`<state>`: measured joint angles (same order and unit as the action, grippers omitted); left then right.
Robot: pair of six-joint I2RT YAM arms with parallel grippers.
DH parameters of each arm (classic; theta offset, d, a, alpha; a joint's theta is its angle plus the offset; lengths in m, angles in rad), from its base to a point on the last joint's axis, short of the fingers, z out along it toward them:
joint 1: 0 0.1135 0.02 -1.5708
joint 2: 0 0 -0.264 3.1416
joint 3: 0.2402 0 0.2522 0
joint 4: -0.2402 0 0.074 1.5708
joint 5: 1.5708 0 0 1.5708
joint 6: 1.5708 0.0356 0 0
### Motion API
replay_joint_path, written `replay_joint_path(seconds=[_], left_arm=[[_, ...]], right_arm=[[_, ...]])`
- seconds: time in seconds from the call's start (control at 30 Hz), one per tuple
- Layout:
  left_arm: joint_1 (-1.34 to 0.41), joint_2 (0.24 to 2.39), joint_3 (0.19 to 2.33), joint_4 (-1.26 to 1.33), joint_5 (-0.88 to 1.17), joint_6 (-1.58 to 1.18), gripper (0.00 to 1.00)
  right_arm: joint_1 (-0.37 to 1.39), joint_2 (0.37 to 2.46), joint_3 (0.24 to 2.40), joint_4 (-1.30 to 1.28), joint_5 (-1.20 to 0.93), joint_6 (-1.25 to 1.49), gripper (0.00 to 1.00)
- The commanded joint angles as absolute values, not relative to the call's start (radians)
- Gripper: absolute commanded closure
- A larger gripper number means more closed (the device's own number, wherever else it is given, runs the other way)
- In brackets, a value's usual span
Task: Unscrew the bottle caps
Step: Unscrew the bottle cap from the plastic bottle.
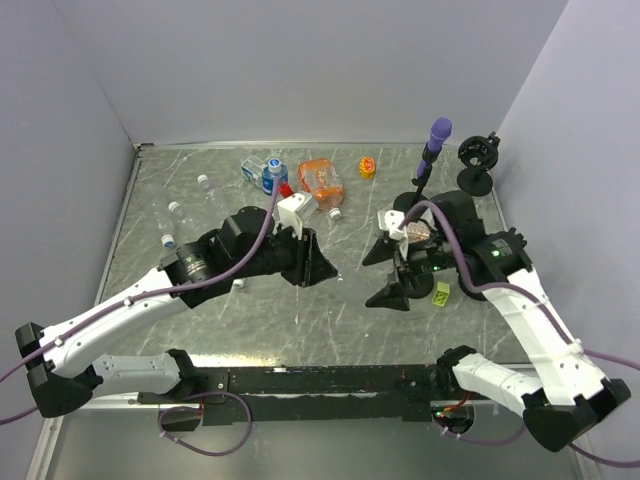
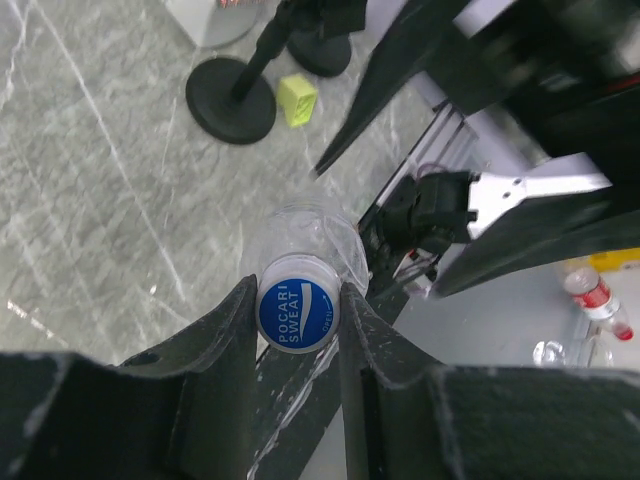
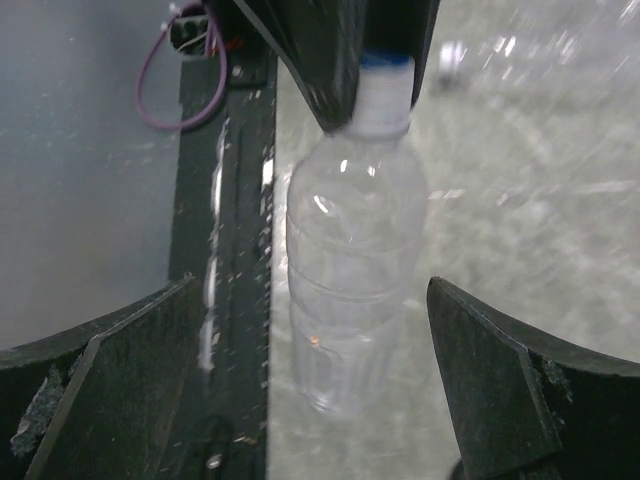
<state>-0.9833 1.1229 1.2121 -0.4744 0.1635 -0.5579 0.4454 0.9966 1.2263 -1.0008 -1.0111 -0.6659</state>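
- The cap (image 2: 297, 315) sat between the fingers of the left gripper (image 2: 297, 292), touching both; its bottle (image 3: 350, 290) extended below it, over the bench (image 1: 250, 320).
- The right gripper (image 3: 311, 288) faced the left one from the right; the bottle stood between its fingers, apart from both.
- A small block (image 1: 442, 293) lay on the bench just right of the right gripper.
- Behind the grippers, near the far edge, a rear bottle (image 1: 268, 176) lay just left of its neighbour (image 1: 322, 182); a small round item (image 1: 367, 167) sat right of them.
- A stand (image 1: 432, 150) stood farther right; a second stand (image 1: 478, 165) stood beside it, in the far right corner.
- A row of three bottles (image 1: 175, 210) lay near the left edge.
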Motion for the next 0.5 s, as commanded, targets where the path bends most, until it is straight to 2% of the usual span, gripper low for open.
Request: replay_joint_path(seconds=[0.0, 0.47], left_arm=[[-1.006, 1.095, 1.218, -0.321, 0.110, -0.606, 0.99], [-1.009, 1.057, 1.112, -0.157, 0.091, -0.722, 0.99]], right_arm=[[0.463, 0.983, 1.161, -0.922, -0.988, -0.569, 0.01], [0.480, 1.025, 1.080, -0.828, -1.045, -0.483, 0.01]])
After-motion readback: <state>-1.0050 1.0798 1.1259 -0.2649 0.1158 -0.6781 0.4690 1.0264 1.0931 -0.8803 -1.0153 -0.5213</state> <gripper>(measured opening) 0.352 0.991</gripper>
